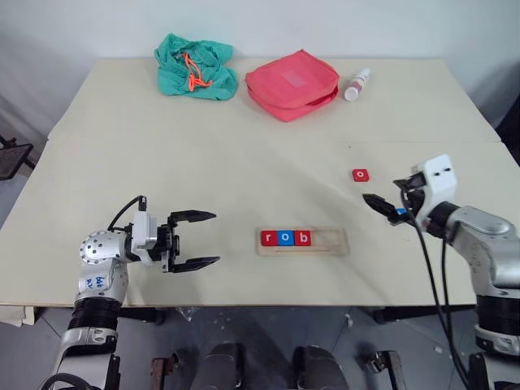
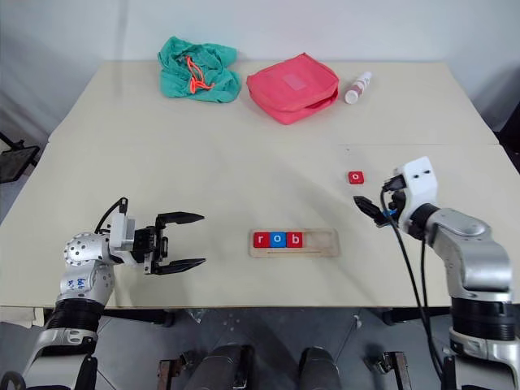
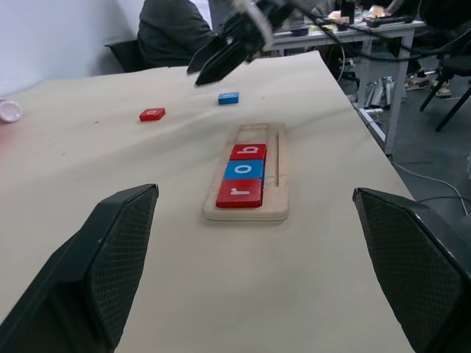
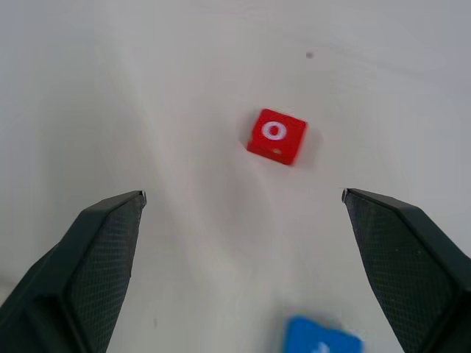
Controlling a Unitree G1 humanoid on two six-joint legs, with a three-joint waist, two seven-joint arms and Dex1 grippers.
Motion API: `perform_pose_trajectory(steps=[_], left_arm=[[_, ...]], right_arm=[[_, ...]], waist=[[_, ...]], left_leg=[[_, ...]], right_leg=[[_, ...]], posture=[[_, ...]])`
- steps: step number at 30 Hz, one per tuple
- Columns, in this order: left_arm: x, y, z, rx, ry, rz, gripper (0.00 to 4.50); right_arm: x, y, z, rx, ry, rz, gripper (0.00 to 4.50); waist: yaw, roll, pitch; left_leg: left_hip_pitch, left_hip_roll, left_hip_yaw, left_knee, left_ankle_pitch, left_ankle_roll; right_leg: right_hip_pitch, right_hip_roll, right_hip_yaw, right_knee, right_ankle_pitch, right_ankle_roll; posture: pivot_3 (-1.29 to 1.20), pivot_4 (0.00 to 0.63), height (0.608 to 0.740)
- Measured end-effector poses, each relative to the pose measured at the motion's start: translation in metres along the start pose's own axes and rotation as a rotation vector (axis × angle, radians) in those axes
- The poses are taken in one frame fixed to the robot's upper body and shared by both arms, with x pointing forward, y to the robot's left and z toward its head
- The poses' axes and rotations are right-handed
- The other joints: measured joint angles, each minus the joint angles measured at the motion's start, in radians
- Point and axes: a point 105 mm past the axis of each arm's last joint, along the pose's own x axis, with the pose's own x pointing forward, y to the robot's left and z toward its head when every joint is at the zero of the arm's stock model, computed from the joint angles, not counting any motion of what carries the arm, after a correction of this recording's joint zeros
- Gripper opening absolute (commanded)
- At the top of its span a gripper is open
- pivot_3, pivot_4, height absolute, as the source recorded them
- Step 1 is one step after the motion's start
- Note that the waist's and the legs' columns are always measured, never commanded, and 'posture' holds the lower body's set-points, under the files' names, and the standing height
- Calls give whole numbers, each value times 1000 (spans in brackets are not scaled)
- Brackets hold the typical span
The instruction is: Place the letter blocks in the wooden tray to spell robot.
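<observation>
Pale and wide, the table (image 1: 244, 162) is seen from above, with a white wall behind it. Near the front edge the wooden tray (image 1: 329, 241) is laid flat, and three letter blocks are set in its left part, side by side and touching: a red r block (image 1: 268, 238), a blue o block (image 1: 285, 238) and a red b block (image 1: 303, 237). The right part of the tray is bare wood. A red o block (image 1: 361, 175) is found on the table, to the right of the tray and farther back. A blue block (image 3: 228, 98) is seen lying flat on the table near it, just by the right gripper (image 1: 382, 206); its letter cannot be read. The right gripper is held just above the table with its two black fingers spread wide, and nothing is held in it. The left gripper (image 1: 195, 240) is held off to the left of the tray and pointed toward it, with its fingers wide apart and nothing between them. At the far side of the table a green cloth bag (image 1: 196, 67), a red pouch (image 1: 292, 83) and a small white bottle (image 1: 357, 84) are seen.
</observation>
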Motion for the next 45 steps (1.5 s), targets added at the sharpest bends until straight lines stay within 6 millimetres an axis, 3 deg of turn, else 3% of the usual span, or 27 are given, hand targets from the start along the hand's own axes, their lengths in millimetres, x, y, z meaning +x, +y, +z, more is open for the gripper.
perform_pose_trajectory(steps=[6, 16, 45], left_arm=[[-4, 3, -1, -6, 3, 13, 4500], [-2, 4, 0, 0, -1, 1, 4500], [1, 9, 4, 19, -8, -5, 4500]], right_arm=[[-46, -9, -21, 39, 73, 16, 4462], [-73, -2, -41, 76, 106, 39, 4462], [-70, -3, -29, 48, 46, -7, 4462]], waist=[[10, 0, 0], [17, 0, 0], [24, 0, 0]], left_leg=[[0, -1, 0, 0, 0, 0], [0, -1, 1, 1, 0, 0], [0, 0, 1, 2, 0, 1]], right_leg=[[1, 0, 0, 0, 0, 0], [1, 0, 1, 0, 0, 0], [1, 0, 1, 0, 0, 0]], posture=[[0, 150, 740], [0, 150, 740], [0, 150, 740]])
